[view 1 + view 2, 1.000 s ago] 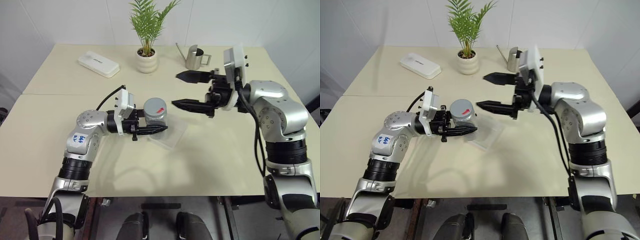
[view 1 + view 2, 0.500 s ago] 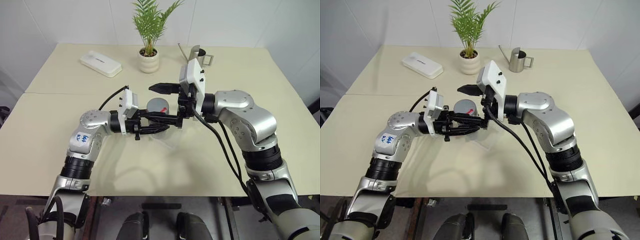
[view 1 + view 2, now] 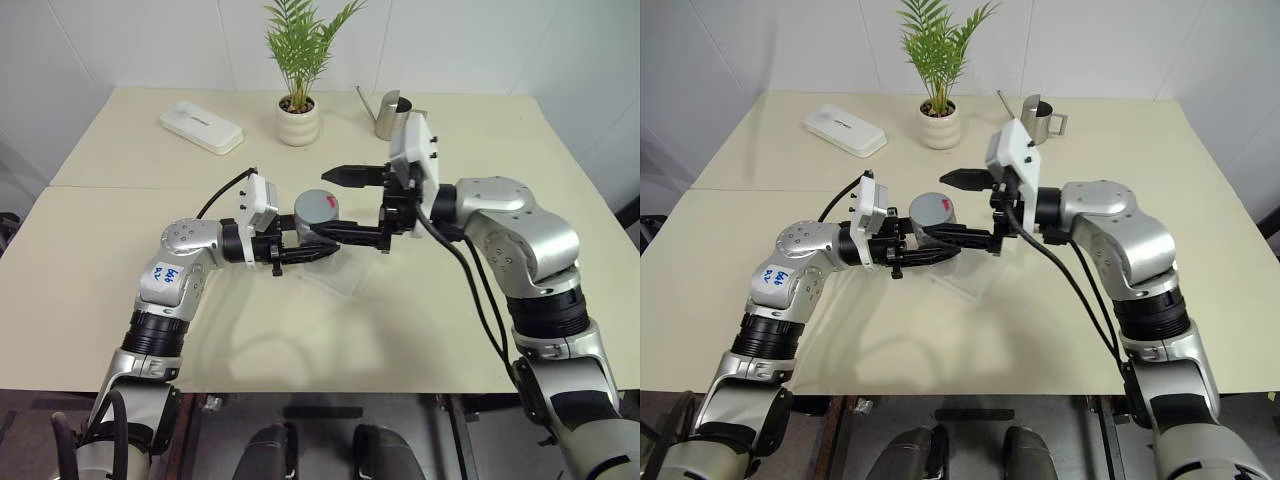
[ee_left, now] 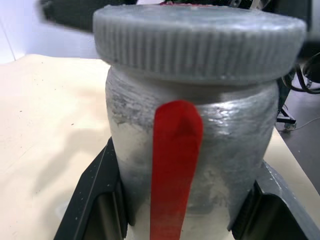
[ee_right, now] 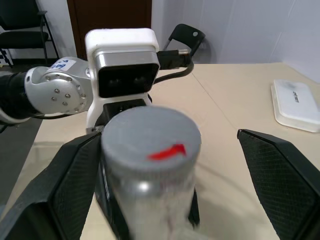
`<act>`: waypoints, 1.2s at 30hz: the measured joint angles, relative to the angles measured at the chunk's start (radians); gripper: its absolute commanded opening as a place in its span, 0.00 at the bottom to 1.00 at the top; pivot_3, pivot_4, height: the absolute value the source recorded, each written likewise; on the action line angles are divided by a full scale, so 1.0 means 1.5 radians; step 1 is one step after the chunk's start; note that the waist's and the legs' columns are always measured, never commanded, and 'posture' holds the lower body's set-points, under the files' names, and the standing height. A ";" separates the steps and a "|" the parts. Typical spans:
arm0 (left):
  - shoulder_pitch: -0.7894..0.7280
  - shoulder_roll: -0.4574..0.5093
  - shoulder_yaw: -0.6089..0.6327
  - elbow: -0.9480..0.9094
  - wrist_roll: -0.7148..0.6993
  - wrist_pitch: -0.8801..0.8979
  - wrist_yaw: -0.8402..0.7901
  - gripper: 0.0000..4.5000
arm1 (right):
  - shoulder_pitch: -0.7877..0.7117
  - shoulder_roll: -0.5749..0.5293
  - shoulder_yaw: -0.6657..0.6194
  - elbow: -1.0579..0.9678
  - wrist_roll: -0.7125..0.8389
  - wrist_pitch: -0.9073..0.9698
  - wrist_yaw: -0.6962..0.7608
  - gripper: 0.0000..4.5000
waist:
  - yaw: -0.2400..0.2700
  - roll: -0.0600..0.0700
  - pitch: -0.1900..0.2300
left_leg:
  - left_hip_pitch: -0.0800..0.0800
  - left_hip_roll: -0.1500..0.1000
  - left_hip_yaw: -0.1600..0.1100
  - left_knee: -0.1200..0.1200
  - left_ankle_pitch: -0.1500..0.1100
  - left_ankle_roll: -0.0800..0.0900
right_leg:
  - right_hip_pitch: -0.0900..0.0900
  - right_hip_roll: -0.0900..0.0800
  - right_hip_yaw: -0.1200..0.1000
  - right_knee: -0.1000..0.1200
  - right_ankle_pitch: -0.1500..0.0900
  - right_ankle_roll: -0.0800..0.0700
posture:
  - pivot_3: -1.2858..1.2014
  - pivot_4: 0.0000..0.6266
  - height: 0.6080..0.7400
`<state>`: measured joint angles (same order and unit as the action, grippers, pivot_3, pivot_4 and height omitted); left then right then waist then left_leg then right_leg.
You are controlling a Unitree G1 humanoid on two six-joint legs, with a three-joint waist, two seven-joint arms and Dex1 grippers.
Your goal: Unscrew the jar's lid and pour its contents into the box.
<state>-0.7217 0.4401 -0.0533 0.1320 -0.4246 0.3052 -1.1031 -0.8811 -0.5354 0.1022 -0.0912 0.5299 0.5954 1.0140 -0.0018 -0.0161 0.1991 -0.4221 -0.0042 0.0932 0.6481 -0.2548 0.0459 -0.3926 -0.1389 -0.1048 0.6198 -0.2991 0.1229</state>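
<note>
Right gripper (image 3: 341, 204) now in from the side, wide open astride lid (image 3: 319, 203) — left gripper (image 3: 318, 241) clamped on jar (image 4: 192, 165).

The right tool (image 3: 335, 203), fingers spread, has moved in around the lid (image 3: 317, 203).

Cream desk (image 3: 120, 300), seam running across its left half. White tiled wall (image 3: 150, 40) behind the far edge. Dark floor below the near edge. Right wrist view: dark wooden door (image 5: 110, 15), two black chairs (image 5: 185, 37), pale walls. Light is even, shadows soft.
</note>
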 measured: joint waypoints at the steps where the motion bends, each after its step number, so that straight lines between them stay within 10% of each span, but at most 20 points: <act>1: 0.001 0.001 0.003 0.001 0.000 0.000 0.000 0.44 | 0.004 -0.011 -0.009 0.002 0.000 -0.004 0.003 0.99 | 0.000 0.000 0.000 | 0.000 0.000 0.000 0.000 0.000 0.000 | 0.000 0.000 0.000 0.000 0.000 0.000 | 0.52 0.24 1.00; 12: 0.002 0.003 -0.003 -0.003 0.000 -0.002 -0.020 0.44 | 0.030 -0.080 -0.092 0.047 0.008 -0.004 0.013 0.99 | -0.002 0.000 0.000 | 0.000 0.001 0.001 0.000 0.000 0.000 | 0.000 0.001 0.000 -0.001 0.000 0.000 | 0.52 0.24 1.00; 36: 0.002 -0.005 -0.012 0.006 0.012 -0.015 -0.014 0.44 | -0.026 0.096 0.036 -0.034 0.002 0.067 -0.090 0.99 | -0.001 0.000 0.000 | 0.000 0.000 0.000 0.000 0.000 0.000 | 0.000 0.000 0.000 0.000 0.000 0.000 | 0.52 0.24 1.00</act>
<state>-0.7192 0.4330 -0.0716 0.1412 -0.4064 0.2834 -1.1246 -0.9207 -0.3913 0.1566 -0.1415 0.5328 0.6963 0.8795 -0.0038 -0.0162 0.1991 -0.4221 -0.0044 0.0932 0.6480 -0.2550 0.0465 -0.3928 -0.1393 -0.1052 0.6200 -0.2989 0.1232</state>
